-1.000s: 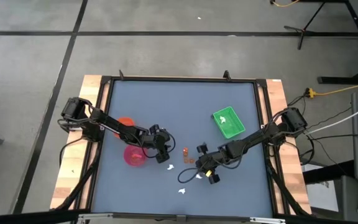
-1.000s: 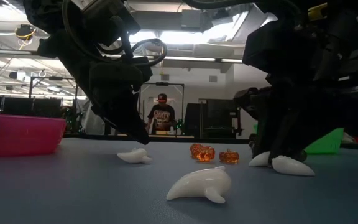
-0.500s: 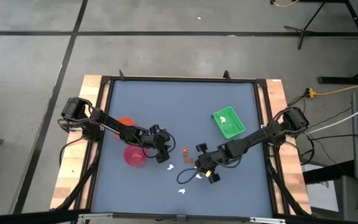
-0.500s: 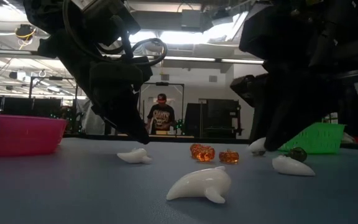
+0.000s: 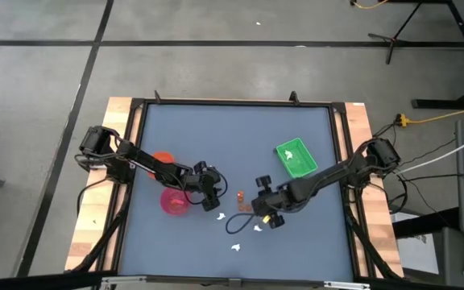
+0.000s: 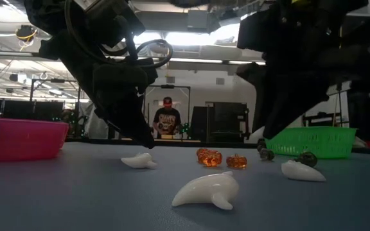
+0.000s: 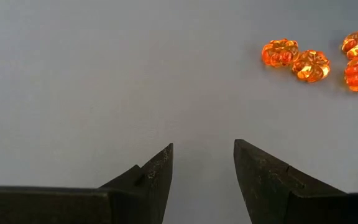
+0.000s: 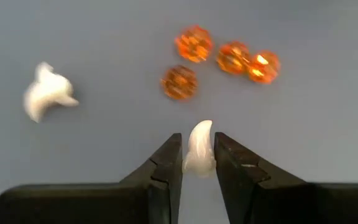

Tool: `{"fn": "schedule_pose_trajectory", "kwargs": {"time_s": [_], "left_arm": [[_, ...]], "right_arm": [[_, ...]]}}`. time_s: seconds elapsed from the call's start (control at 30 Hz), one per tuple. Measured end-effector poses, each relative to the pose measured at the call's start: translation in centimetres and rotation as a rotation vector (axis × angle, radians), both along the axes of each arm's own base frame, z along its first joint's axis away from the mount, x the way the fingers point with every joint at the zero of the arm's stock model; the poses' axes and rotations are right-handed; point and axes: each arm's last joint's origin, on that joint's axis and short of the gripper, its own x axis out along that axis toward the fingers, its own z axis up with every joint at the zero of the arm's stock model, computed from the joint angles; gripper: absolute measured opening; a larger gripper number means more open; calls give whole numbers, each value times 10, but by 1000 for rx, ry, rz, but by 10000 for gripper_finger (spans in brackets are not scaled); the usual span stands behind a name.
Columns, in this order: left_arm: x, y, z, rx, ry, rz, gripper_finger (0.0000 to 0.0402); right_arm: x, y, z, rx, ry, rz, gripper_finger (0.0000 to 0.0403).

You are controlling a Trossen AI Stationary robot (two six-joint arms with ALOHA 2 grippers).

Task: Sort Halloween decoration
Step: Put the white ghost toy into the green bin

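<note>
the right gripper [image 8: 197,163] pinches a white ghost piece [image 8: 200,148] between its two fingers and holds it above the blue table [image 5: 216,137], near the cluster of orange pumpkin beads [image 8: 229,57]. in the high view this gripper [image 5: 266,211] hangs just beside the beads [image 5: 242,201], on the side toward the green tray [image 5: 296,159]. the left gripper [image 7: 202,163] hovers with its fingers spread and nothing between them, on the beads' other side, between them and the pink bowl [image 5: 175,201]. an orange bowl [image 5: 163,159] sits just beyond the pink one, farther from the beads.

other white ghost pieces lie loose on the table around the beads: one [image 6: 139,160] under the left gripper, one [image 6: 208,191] nearer the table's front edge, one [image 6: 302,171] below the right arm. two small dark roundish pieces [image 6: 286,156] rest near that last ghost, in front of the tray. a person [image 6: 167,119] stands in the room far behind the table.
</note>
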Motion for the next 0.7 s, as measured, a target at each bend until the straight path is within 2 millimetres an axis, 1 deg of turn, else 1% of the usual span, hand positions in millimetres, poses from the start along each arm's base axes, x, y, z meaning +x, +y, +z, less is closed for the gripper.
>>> {"fn": "schedule_pose_trajectory", "kwargs": {"time_s": [0.13, 0.3, 0.53, 0.7], "left_arm": [[0, 0, 0, 0, 0, 0, 155], [0, 0, 0, 0, 0, 0, 155], [0, 0, 0, 0, 0, 0, 155], [0, 0, 0, 0, 0, 0, 155]], "right_arm": [[0, -5, 8, -84, 39, -27, 88], [0, -17, 16, -161, 102, -70, 88], [-2, -41, 23, -225, 216, -137, 88], [-5, -61, 23, -244, 297, -191, 88]]}}
